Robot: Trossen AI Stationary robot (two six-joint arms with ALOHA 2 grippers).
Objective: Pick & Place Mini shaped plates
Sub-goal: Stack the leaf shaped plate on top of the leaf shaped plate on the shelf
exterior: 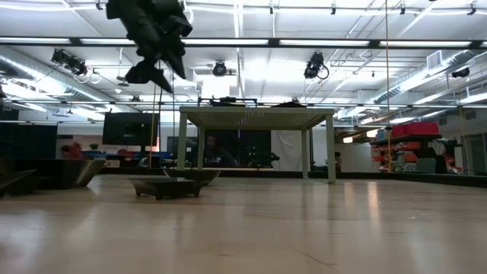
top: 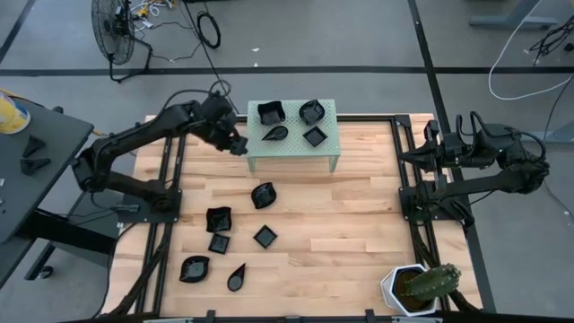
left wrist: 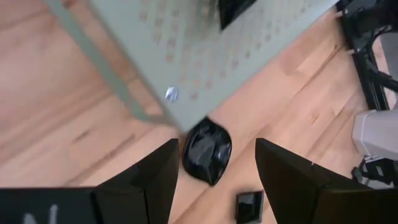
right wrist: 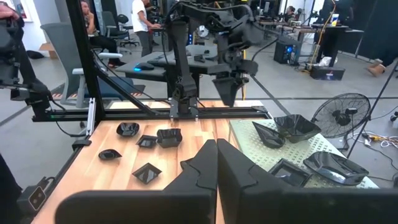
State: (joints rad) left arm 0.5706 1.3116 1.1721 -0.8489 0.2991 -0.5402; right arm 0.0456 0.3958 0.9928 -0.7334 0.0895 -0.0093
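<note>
Pale wood planks make up the counter, with a concrete floor and a standing fan beyond its far edge. A pale green perforated stand sits near the far middle of the counter and carries four small black plates.

The left jaws hang in the air just off the stand's left edge, above the wood. They are spread apart with nothing between them. In the left wrist view, the stand's corner lies ahead of the left fingers, and past that corner one rounded black plate rests on the counter, showing in the gap between the fingers but well below them. A small square plate lies close by it.

Six more black plates sit on the wood on the near side of the stand: a rounded one closest to it, then a loose group farther toward the near left.

The right jaws wait at the right side of the counter, pressed together and holding nothing. A white pot with a cactus stands at the near right corner.
</note>
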